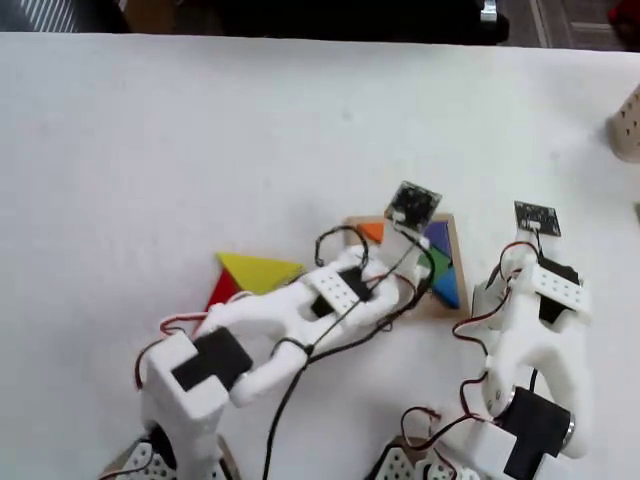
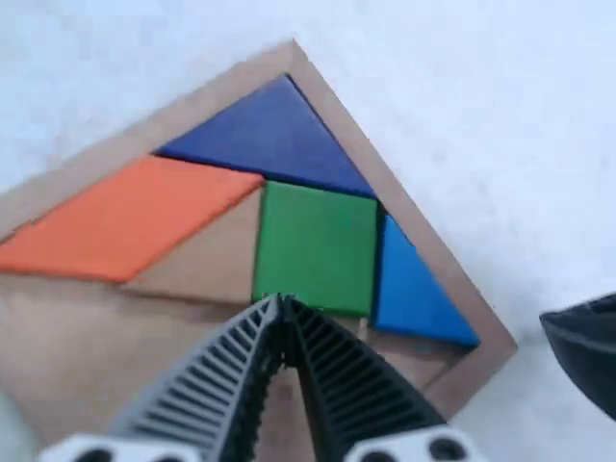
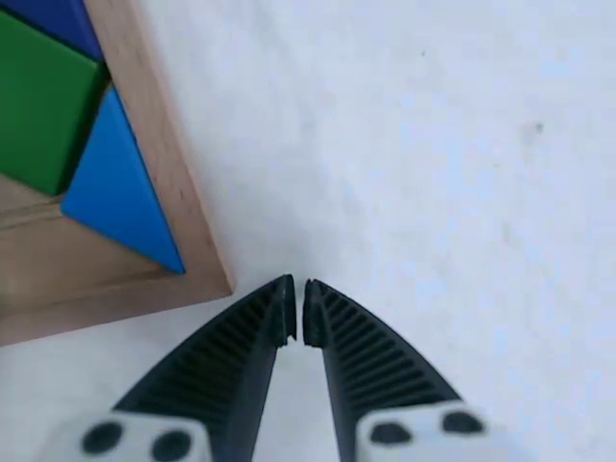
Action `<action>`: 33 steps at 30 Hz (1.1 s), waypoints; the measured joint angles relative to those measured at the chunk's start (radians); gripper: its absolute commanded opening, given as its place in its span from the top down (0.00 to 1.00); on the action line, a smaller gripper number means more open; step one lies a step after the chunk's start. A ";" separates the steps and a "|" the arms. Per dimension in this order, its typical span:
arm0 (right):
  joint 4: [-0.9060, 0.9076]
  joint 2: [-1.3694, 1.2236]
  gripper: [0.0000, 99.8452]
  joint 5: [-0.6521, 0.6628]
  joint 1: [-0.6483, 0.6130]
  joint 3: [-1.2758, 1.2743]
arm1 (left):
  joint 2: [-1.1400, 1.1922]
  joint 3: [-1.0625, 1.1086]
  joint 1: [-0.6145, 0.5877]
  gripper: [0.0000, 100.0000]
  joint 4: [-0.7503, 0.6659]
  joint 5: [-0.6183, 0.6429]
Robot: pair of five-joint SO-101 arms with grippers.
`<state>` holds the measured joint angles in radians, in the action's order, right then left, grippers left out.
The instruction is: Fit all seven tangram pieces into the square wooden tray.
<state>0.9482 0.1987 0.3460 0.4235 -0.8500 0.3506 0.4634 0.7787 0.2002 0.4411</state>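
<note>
Left pincer [image 2: 284, 313] – tips closed together, nothing held, hanging over the bare wood of the tray [image 2: 450, 274] at the near edge of the green square [image 2: 316, 245]. Right pincer [image 3: 296, 313] – closed to a hairline, empty, over the white worktop [image 1: 200, 130] just outside a tray corner.

Tray sits between the two arms. Seated in it:
- dark blue triangle [image 2: 269, 135] in the far corner
- orange parallelogram [image 2: 125, 217] along one rim
- plain wood triangle, between the orange and the green
- green square, touching the dark blue piece
- light blue triangle [image 2: 414, 289], against the rim beside the green

Loose on the worktop, well apart from the tray: yellow triangle [image 1: 258, 270] with a red triangle [image 1: 222, 291] touching it. That makes all seven.

Judgement: five are in and the large triangles are due next. The left arm is nearer to them.
- Lift clear of the tray before swinging, so the closed tips do not drag the green square out of line.
- Open wide over the yellow piece and close across two straight edges, not a point.
- Turn it above the gap, lower it flat, then release.
- A tilted drop may ride up on the rim or on a neighbouring piece.
</note>
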 measured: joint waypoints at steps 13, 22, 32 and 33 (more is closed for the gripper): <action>0.000 0.000 0.98 0.000 0.000 0.000 | 0.012 -0.034 -0.038 0.98 0.000 0.000; 0.000 0.000 0.98 0.000 0.000 0.000 | -0.006 -0.035 -0.038 0.98 0.140 0.000; 0.000 0.000 0.98 0.000 0.000 0.000 | 0.077 -0.163 -0.069 0.98 0.189 0.000; 0.000 0.000 0.98 0.000 0.000 0.000 | 0.095 -0.184 -0.068 0.98 0.189 0.000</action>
<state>0.9482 0.1987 0.3460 0.4235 -0.8500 0.4457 0.2793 0.7112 0.3890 0.4411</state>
